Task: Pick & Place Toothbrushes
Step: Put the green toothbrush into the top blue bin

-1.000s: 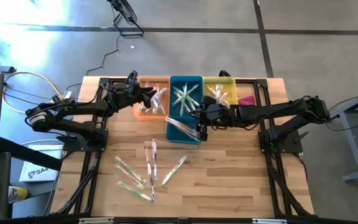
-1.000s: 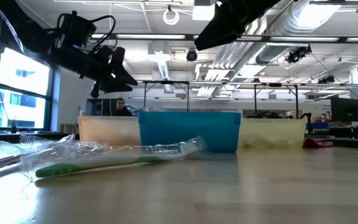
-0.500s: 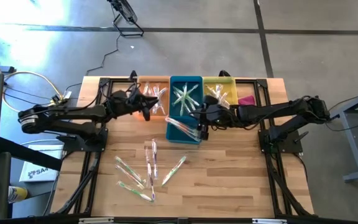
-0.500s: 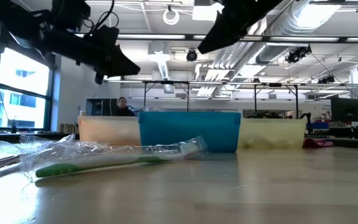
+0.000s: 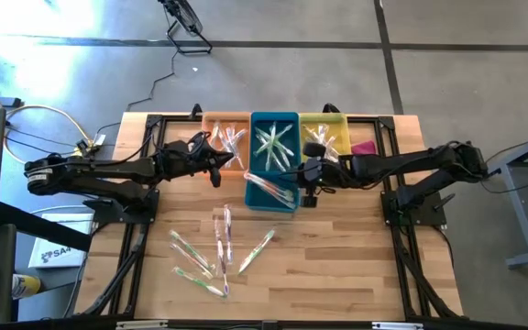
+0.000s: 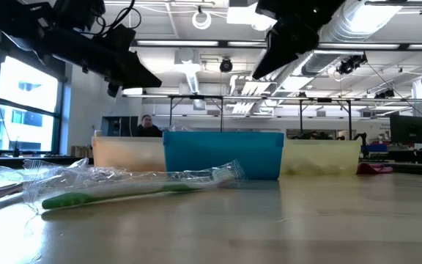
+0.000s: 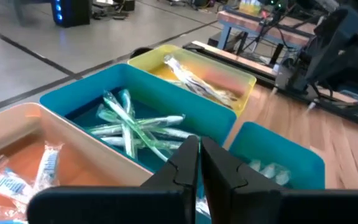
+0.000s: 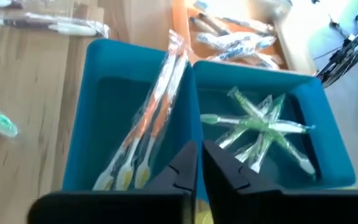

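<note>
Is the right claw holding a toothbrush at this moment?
No: in the right wrist view the right claw is shut with nothing between its fingers, above the blue bin.

Bright, even overhead ceiling light; window glare at the low view's left; soft blur in wrist views.

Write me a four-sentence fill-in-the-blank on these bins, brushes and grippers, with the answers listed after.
1. The green toothbrushes lie in the ____ bin between the orange bin and the yellow bin.
2. The left gripper and right gripper are both ____.
3. Neither gripper holds a ____.
4. The pink cloth lies beside the ____ bin.

Missing words: blue; shut; toothbrush; yellow
</note>
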Controlling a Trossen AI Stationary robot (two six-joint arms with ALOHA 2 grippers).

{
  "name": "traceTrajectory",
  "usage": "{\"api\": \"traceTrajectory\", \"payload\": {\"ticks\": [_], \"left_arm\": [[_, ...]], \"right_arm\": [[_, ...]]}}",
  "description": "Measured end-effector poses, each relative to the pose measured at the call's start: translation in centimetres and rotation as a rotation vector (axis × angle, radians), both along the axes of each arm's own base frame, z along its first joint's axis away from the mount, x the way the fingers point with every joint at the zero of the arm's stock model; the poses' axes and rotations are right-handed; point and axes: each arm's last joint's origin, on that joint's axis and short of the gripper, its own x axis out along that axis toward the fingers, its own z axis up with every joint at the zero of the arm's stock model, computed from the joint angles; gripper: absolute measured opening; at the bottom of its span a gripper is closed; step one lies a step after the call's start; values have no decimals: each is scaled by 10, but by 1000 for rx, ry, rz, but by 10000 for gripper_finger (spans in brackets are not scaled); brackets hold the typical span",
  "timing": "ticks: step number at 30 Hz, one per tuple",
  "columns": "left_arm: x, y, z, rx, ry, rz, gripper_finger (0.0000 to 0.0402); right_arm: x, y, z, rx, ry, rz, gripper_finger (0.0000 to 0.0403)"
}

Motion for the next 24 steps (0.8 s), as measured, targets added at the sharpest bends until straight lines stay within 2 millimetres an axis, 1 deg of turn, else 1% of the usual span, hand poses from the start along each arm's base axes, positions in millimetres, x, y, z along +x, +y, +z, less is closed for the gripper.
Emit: {"api": "traceTrajectory", "payload": {"ticks": [5, 8, 11, 15, 19, 22, 24], "left_arm": [[0, 0, 0, -2, 2, 0, 10], [0, 0, 0, -3, 2, 1, 9], [0, 0, 0, -1, 3, 1, 9], [0, 0, 0, 1, 3, 10, 9], [1, -4, -1, 1, 11, -4, 9], [3, -10, -2, 1, 22, -22, 9], [4, -15, -2, 4, 21, -34, 9]], "right_arm": [[4, -6, 4, 31, -72, -23, 15], [5, -8, 5, 67, -82, -9, 15], [4, -12, 5, 84, -87, -43, 6], [-6, -23, 17, 96, -134, -72, 4], [-20, -30, 32, 133, -235, -32, 4], [-35, -34, 34, 155, -370, 6, 4], [-49, -36, 28, 157, -437, 13, 4]]}}
